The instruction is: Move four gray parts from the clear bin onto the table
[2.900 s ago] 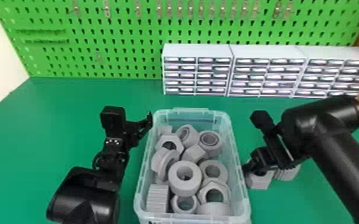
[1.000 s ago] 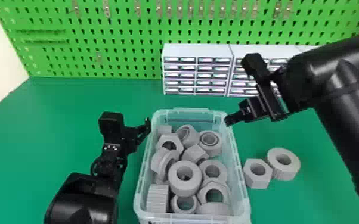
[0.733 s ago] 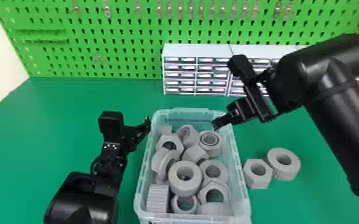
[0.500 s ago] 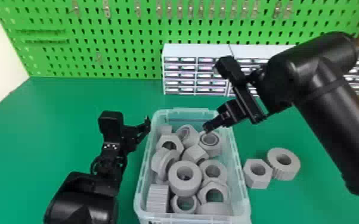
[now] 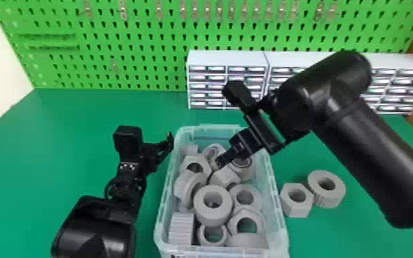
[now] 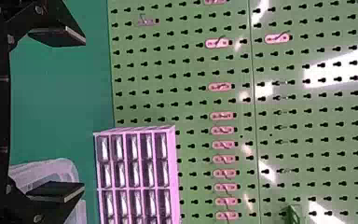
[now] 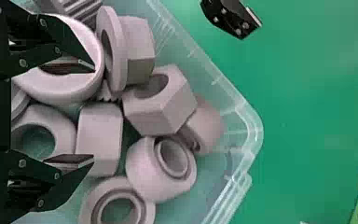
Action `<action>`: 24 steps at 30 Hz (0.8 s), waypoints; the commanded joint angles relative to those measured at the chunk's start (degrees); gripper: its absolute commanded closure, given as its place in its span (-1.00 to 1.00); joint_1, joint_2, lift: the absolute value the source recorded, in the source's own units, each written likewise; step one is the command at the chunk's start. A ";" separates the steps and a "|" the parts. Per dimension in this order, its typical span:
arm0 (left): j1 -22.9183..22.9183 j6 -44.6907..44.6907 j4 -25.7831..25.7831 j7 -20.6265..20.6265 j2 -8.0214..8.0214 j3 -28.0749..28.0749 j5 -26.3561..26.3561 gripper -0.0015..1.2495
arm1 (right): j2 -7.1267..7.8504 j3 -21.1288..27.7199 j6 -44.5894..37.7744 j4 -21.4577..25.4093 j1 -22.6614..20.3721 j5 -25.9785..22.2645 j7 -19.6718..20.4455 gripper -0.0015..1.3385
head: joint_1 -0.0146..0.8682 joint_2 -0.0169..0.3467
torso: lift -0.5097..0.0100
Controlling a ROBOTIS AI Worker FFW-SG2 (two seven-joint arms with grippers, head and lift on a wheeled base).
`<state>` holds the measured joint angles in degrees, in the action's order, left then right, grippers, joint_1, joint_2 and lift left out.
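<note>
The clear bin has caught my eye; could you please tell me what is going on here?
The robot is moving gray parts from the clear bin onto the green table. Its right tool is open over the bin, with nothing gripped. A hexagonal part and a round ribbed part sit right of the bin, so two of four appear done. The left tool, open and empty, is idle left of it.

A workshop-style bench, judging by the green pegboard [image 5: 147, 34] with metal hooks and the small-drawer cabinets [image 5: 228, 58] below.
</note>
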<state>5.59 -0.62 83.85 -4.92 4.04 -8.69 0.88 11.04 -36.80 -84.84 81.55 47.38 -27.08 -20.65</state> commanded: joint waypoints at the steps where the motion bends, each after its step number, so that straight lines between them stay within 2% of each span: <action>1: 0.30 0.00 0.00 0.00 0.00 -0.10 0.00 -0.71 | -0.32 -3.19 4.06 -3.59 0.17 -2.37 0.00 -0.15 | 0.60 -0.51 | 0.76; 8: 0.39 0.00 0.00 0.00 0.00 0.07 0.00 -0.71 | -0.75 -6.00 6.35 -6.76 0.43 -3.69 0.00 -0.15 | 0.60 -0.51 | 0.76; 24: 0.74 0.00 0.00 0.00 0.00 0.25 0.00 -0.71 | -1.19 -8.90 8.28 -9.75 0.87 -5.79 0.00 -0.15 | 0.60 -0.51 | 0.76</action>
<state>6.27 -0.62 83.85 -4.92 4.04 -8.52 0.88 9.88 -45.08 -76.90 72.31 48.23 -32.30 -20.65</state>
